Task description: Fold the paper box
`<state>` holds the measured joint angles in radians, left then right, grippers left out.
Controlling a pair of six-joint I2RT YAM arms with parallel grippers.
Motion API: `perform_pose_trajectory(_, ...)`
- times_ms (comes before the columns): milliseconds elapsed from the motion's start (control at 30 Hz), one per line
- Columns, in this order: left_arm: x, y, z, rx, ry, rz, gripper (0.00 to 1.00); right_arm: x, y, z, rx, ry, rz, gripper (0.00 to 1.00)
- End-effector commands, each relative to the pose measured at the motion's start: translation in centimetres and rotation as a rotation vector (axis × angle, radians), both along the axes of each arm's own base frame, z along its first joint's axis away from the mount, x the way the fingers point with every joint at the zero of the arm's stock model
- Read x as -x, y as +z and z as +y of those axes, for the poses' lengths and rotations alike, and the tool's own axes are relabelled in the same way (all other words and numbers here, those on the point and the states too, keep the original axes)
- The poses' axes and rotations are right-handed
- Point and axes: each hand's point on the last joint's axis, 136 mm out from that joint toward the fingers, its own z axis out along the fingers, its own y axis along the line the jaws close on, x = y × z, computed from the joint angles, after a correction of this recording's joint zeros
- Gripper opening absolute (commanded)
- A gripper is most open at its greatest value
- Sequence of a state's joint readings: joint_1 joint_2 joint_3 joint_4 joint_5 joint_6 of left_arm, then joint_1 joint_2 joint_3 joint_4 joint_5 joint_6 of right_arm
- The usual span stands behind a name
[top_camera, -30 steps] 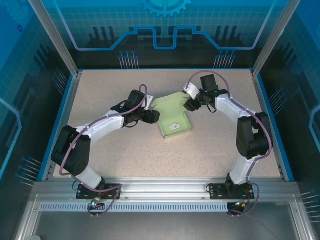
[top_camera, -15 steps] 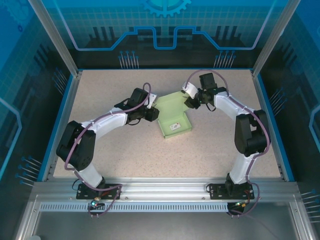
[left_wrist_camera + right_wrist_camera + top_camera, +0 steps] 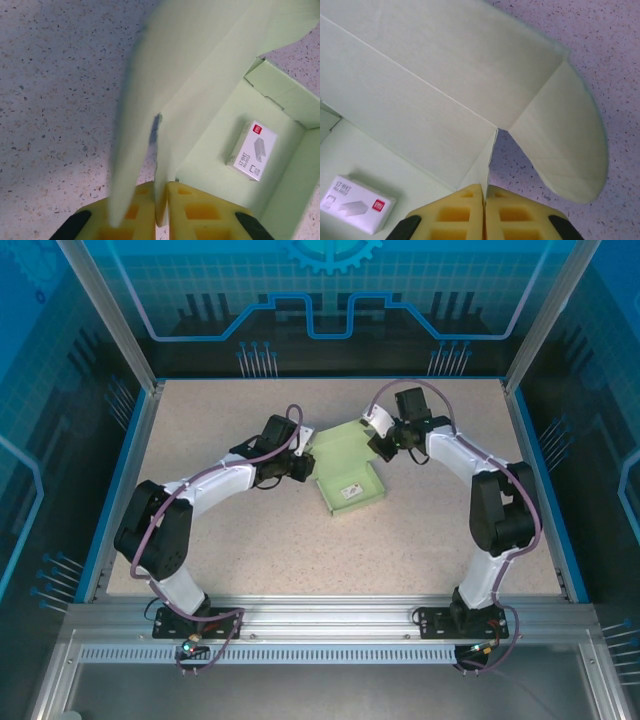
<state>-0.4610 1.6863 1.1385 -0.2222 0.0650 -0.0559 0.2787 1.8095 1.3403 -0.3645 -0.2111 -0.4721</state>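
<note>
Shows a pale mint-green thin cardboard paper box (image 3: pixel 345 472), open on top, lying a little past the middle of the speckled beige table (image 3: pixel 250 540), nearer the far edge than the near one. Holds a small white printed packet (image 3: pixel 251 150) flat on its floor. Pinched on one side by the left gripper (image 3: pixel 161 192), yellow pads squeezed tight on a tall thin side flap (image 3: pixel 165 100). Pinched on the other side by the right gripper (image 3: pixel 484 192), yellow pads squeezed tight on the edge of a side wall, just beside a rounded flap (image 3: pixel 570 145). Could go wrong in a few ways from here. Could rip or crumple the thin card by pulling the two sides apart too hard. Could lose a flap, with so little card between the pads. Could bend the card away from its crease by turning too fast, making a crooked wall. Could drag or lift the whole box and toss the white packet about, with no weight on the bottom. Could knock one gripper into the other by folding both sides inward at once. Looks safest to go slow and gentle.
</note>
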Motion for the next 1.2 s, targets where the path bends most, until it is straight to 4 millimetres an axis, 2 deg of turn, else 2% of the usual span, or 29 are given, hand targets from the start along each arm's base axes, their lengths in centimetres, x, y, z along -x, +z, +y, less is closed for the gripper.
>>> perform_pose_trajectory(0, -1.2, 1.0, 0.0, 0.009, 0.064, -0.021, 0.11, 0.6, 0.9, -0.1, 0.023, -0.098, -0.01, 0.06)
perform_pose_trajectory(200, -2.3, 1.6, 0.1, 0.051, 0.196, -0.027, 0.1, 1.1, 1.0, -1.3, 0.085, -0.378, -0.019, 0.05)
perform_pose_trajectory(433, -3.5, 1.4, -1.1, 0.041, 0.298, -0.042, 0.04, 2.4, 1.0, -0.5, 0.087, -0.605, -0.069, 0.05)
perform_pose_trajectory(567, -4.1, 2.1, -1.6, 0.061, 0.347, -0.073, 0.03, 2.1, 1.3, 0.0, 0.073, -0.663, -0.119, 0.05)
perform_pose_trajectory(833, -5.3, 4.0, -1.5, 0.075, 0.415, -0.169, 0.02, 0.8, 3.7, 0.8, 0.02, -0.716, -0.216, 0.06)
perform_pose_trajectory(933, -5.7, 4.0, -1.5, 0.08, 0.434, -0.2, 0.02, 0.5, 3.7, 1.0, 0.003, -0.733, -0.228, 0.05)
perform_pose_trajectory(1167, -5.7, 2.8, -1.9, 0.067, 0.46, -0.237, 0.02, 0.6, 2.5, 1.4, -0.04, -0.785, -0.22, 0.06)
